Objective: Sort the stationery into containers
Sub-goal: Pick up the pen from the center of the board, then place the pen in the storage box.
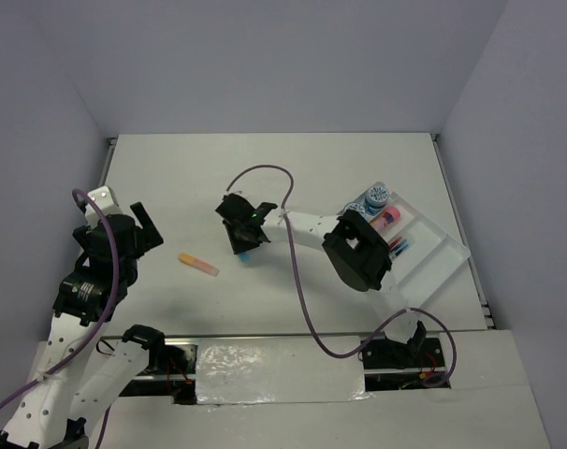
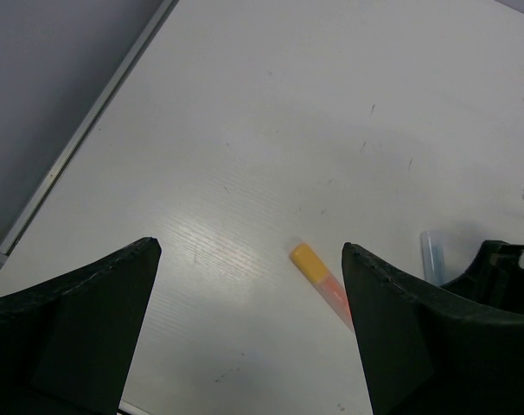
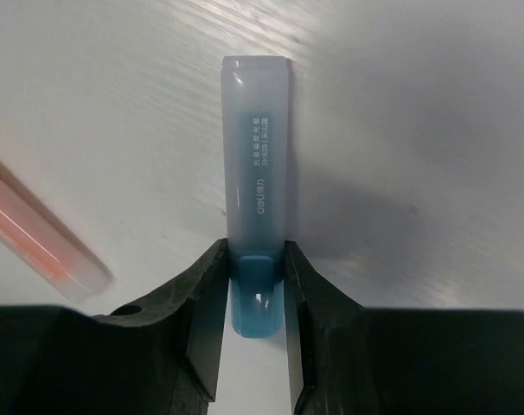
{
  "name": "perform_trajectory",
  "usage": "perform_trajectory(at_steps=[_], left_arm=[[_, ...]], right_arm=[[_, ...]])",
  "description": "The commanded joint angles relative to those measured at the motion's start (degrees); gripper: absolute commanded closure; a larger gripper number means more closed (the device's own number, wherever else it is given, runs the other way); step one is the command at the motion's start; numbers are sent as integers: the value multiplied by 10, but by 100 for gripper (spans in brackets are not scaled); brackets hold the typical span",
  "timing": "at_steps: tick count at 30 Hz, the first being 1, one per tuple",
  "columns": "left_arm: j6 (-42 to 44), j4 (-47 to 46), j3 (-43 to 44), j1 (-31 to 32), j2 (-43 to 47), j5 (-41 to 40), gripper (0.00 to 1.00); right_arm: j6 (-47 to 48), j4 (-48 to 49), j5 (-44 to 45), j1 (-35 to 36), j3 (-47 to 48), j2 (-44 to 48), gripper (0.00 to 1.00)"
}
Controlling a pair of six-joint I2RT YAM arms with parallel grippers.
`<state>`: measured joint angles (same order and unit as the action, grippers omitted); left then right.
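My right gripper (image 3: 255,259) is clenched on the blue stick (image 3: 258,156). The two jaws press its darker end from both sides, and the long pale body points forward, away from me. The stick is in the middle of the table (image 1: 293,168), well apart from the tray (image 1: 443,257). Whether it lies on the surface or is a little lifted, I cannot tell. My left gripper (image 2: 249,249) is released, with the jaws wide, and it hangs high to the left of the orange stick (image 2: 322,281), which lies flat just beside the blue one.

The tray holds already two tubs (image 1: 375,197), a pink marker (image 1: 388,216) and the thin pens (image 1: 399,247). So I judge that the two sticks are what remains, and my step now is to bring the blue one to the tray.

What can go wrong: I hold only the end, so most of the stick hangs out in front. If I swing quickly, it may turn between my jaws or slide out. The darker end looks like a cap, and if it is one, it may come off the body. The orange stick is near my jaws, so a low sideways move may push it toward my left gripper. My right arm is folded over the tray, and a careless turn may hit the tubs. If I release too high, the stick may fall across a divider.
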<state>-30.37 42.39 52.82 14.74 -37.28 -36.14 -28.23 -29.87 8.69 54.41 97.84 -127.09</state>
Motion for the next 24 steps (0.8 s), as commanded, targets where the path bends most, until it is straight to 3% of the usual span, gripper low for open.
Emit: perform_trajectory(at_steps=[1,3,6,9,11,14,16,17,20,24], left_arm=[[1,-17,3,2,1,3,1],[5,-20,2,3,2,6,1],[13,-27,0,3,-1,25,1],[15,-29,-1,5,-3,34,1],[15,-30,-1,5,0,34,1],[15,-30,-1,6,1,34,1],[16,-32,-3,6,-1,33,1],[15,-34,-1,6,-7,32,1],[15,-27,2,6,-26,32,1],[16,-26,2,6,-39,37,1]], right_arm=[[0,78,-69,-29,-76,86,100],[-3,129,-92,-45,-162,151,99],[-34,243,-118,-98,-334,340,99],[-116,291,-78,-216,-526,609,98],[-156,249,-47,-339,-629,687,99],[-136,156,-18,-483,-682,782,100],[-86,89,4,-539,-679,815,100],[-44,76,-4,-610,-673,822,99],[1,21,17,-679,-651,854,98],[-8,-9,4,-700,-649,872,98]])
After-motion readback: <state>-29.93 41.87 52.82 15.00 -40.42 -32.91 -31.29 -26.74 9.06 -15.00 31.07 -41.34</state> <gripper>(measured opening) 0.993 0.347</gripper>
